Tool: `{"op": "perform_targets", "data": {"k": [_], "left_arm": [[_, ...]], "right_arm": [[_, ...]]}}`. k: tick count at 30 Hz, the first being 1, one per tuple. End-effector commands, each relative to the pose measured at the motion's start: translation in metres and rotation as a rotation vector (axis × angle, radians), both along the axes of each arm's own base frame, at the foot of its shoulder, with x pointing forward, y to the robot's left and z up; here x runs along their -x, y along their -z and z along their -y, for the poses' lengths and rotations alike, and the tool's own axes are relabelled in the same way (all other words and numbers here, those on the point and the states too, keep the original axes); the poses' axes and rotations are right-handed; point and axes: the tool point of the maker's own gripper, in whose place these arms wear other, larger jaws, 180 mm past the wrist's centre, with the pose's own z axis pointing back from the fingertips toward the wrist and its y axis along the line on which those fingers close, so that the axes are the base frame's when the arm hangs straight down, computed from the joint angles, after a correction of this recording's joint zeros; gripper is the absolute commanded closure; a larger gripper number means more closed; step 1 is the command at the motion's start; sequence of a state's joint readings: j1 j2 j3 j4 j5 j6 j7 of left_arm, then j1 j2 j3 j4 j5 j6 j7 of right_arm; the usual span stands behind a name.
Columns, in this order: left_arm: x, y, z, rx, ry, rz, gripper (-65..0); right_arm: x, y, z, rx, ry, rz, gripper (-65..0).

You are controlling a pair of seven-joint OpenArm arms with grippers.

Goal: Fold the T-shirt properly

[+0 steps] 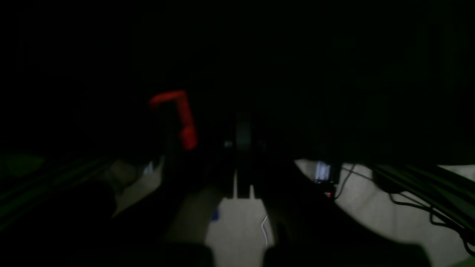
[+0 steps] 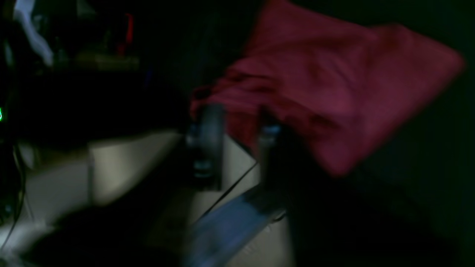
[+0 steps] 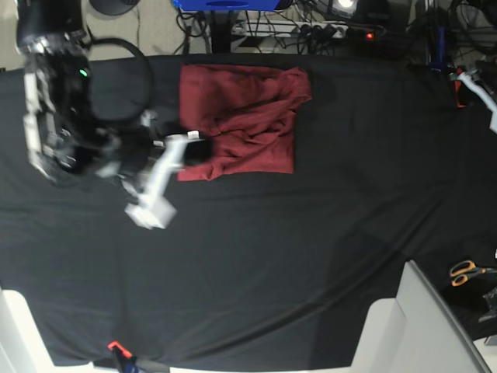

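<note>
Right end effector (image 3: pixel 192 149) closing at folded T-shirt's (image 3: pixel 250 116) left edge; black tablecloth (image 3: pixel 326 233) elsewhere bare.

A black tablecloth (image 3: pixel 311 233) covered the counter from edge to edge, lying in shallow creases. At its right border lay a pair of orange-handled scissors (image 3: pixel 466 271). A pale grey panel (image 3: pixel 423 326) leaned across the lower right corner. At the bottom border, left of the middle, a small orange clamp (image 3: pixel 116 347) showed against the cloth. Beyond the top border ran a power strip (image 3: pixel 307 31) amid tangled black cables (image 3: pixel 198 27), with a blue object (image 3: pixel 225 4) cut off by the frame. A beige floor (image 1: pixel 371 200) showed dimly in the left wrist view.
</note>
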State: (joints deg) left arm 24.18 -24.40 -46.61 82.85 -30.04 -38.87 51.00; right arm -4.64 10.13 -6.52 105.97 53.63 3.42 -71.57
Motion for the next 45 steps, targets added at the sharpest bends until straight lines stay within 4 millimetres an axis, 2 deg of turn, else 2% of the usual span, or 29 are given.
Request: {"op": "perform_targets", "data": {"k": [1, 3, 10, 17, 19, 26, 30, 37, 42, 45], "left_arm": [[-0.008, -0.016, -0.012, -0.037, 0.002, 0.04, 0.0], [-0.001, -0.016, -0.023, -0.085, -0.005, 0.008, 0.0], [0.01, -0.011, -0.031, -0.156, 0.015, -0.06, 0.0], [0.011, -0.01, -0.031, -0.154, 0.013, -0.063, 0.0], [0.011, -0.01, -0.03, -0.152, 0.013, -0.06, 0.0], [0.012, -0.006, -0.026, -0.144, 0.009, -0.061, 0.0], [0.013, -0.005, -0.025, -0.139, 0.007, -0.064, 0.0], [0.013, -0.005, -0.025, -0.139, 0.006, -0.063, 0.0], [0.012, -0.005, -0.024, -0.136, 0.006, -0.057, 0.0], [0.012, -0.005, -0.024, -0.135, 0.005, -0.058, 0.0]], "right_arm": [[-0.007, -0.005, 0.009, -0.008, 0.036, 0.027, 0.0], [-0.005, 0.005, 0.017, -0.007, 0.075, -0.003, -2.6], [-0.005, 0.057, 0.031, 0.003, 0.165, -0.15, -0.5], [-0.002, 0.077, 0.037, 0.009, 0.197, -0.207, -0.6], [0.001, 0.082, 0.033, 0.01, 0.185, -0.225, -0.6], [0.005, 0.094, 0.005, 0.019, 0.107, -0.229, -0.6], [0.005, 0.099, 0.001, 0.023, 0.095, -0.248, -0.6], [-0.006, 0.092, 0.0, 0.017, 0.092, -0.226, -0.6], [-0.016, 0.083, -0.013, -0.011, 0.083, -0.205, -0.6], [-0.017, 0.078, -0.032, -0.032, 0.048, -0.197, -0.6]]}}
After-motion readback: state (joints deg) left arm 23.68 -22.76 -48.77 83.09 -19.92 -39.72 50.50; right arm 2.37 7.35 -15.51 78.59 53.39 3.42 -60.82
